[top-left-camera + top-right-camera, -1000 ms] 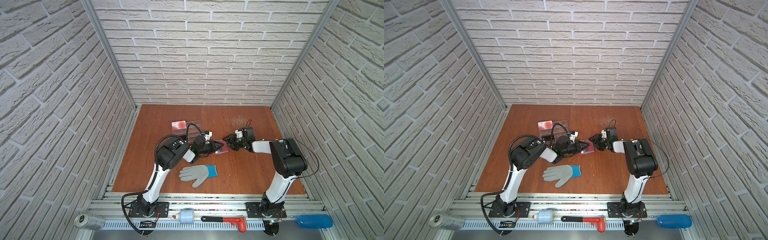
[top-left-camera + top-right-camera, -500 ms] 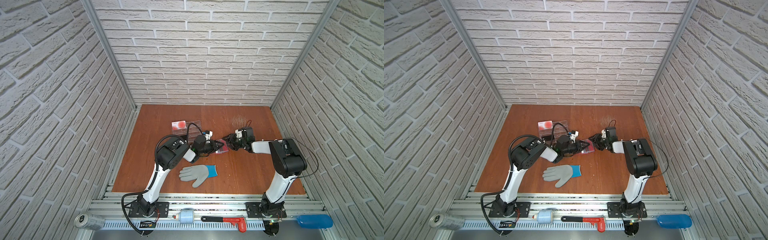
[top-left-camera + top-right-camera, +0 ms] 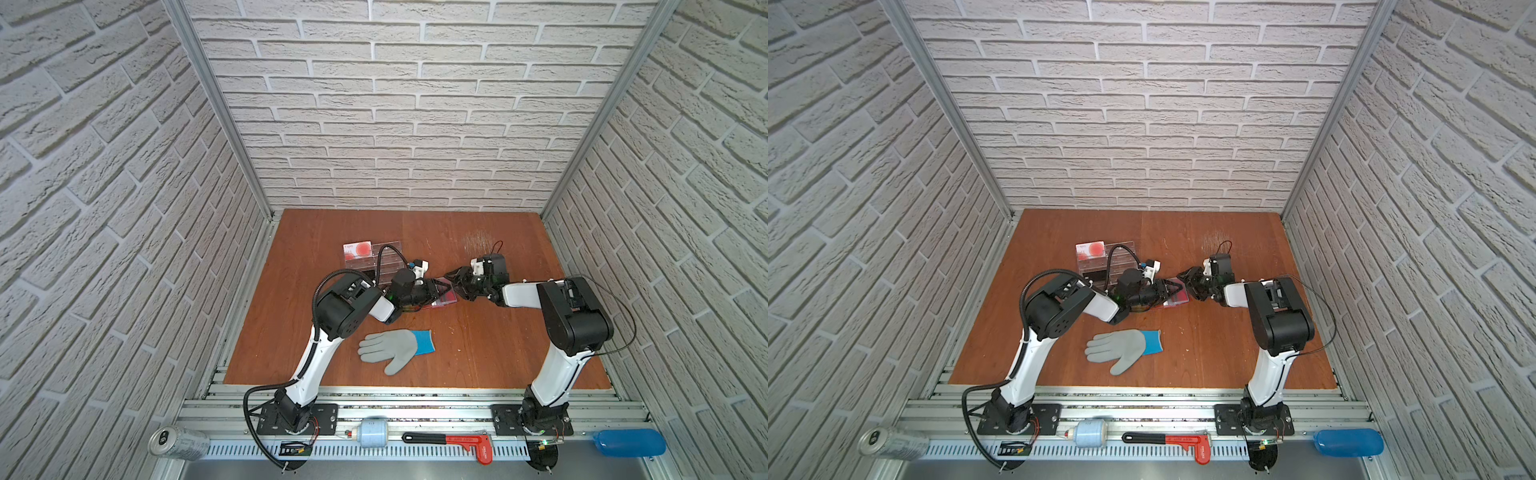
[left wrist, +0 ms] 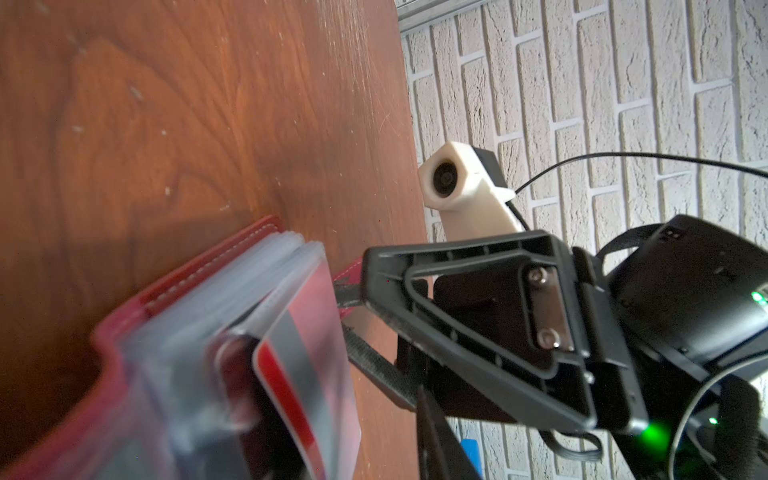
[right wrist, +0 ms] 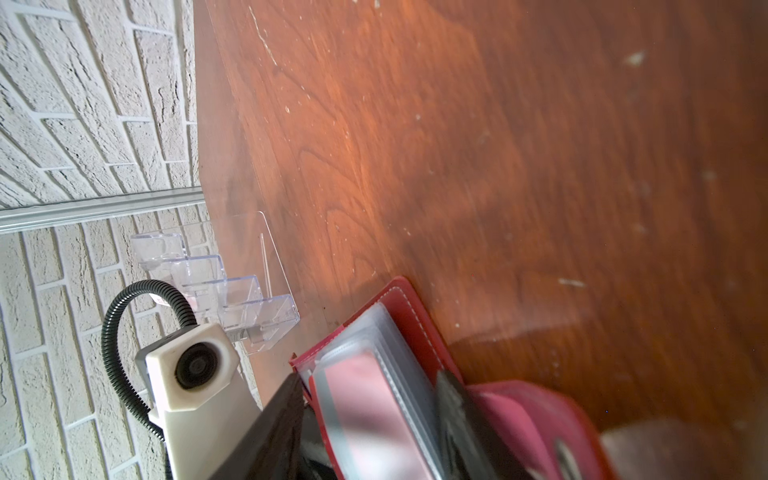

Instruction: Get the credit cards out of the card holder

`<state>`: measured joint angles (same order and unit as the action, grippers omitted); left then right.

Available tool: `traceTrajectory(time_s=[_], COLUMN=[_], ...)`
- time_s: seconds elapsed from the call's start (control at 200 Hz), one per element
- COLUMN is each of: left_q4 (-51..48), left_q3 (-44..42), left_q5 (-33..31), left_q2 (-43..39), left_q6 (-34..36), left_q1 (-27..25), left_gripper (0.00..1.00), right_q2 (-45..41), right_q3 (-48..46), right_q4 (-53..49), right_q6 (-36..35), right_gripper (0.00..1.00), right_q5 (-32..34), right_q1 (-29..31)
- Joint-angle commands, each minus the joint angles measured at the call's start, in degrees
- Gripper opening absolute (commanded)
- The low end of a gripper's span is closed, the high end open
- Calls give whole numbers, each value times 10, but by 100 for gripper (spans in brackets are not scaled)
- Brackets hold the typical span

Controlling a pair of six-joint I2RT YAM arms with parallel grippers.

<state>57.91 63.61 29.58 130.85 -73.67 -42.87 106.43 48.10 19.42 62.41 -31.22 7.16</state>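
Jaws: left jaws and right jaws at the card holder (image 3: pixel 444 299), lying open on the desk (image 3: pixel 478 340) near the clear stand (image 5: pixel 249 299); clenched or released, cannot tell. Red credit card (image 4: pixel 299 353) sits sleeved. Judged step: extraction; next, pinch card edge alone.

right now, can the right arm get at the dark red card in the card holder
Probably yes. The right gripper is at the card holder, jaws apart either side of the clear sleeve holding the dark red card. Nothing lies between; the left gripper sits close opposite.
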Motion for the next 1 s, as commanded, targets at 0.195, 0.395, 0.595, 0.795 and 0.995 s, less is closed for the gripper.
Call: traceTrajectory(time_s=[0.195, 0.395, 0.595, 0.795, 0.995], left_q4=[7, 9, 48, 96, 111], left_q3=[24, 28, 7, -16, -24], left_q5=[3, -4, -12, -9, -6], left_q2=[33, 35, 27, 21, 16], left_q6=[3, 1, -9, -20, -22], left_q1=[-19, -20, -13, -8, -5], left_gripper=[35, 35, 33, 33, 33], right_q2=[27, 26, 32, 38, 38], right_q3=[-14, -14, -12, -11, -15], right_q4=[17, 16, 17, 22, 20], right_q6=[23, 23, 23, 22, 17], right_gripper=[53, 53, 53, 53, 54], right_q5=[-48, -51, -56, -68, -68], right_q1=[31, 32, 29, 21, 14])
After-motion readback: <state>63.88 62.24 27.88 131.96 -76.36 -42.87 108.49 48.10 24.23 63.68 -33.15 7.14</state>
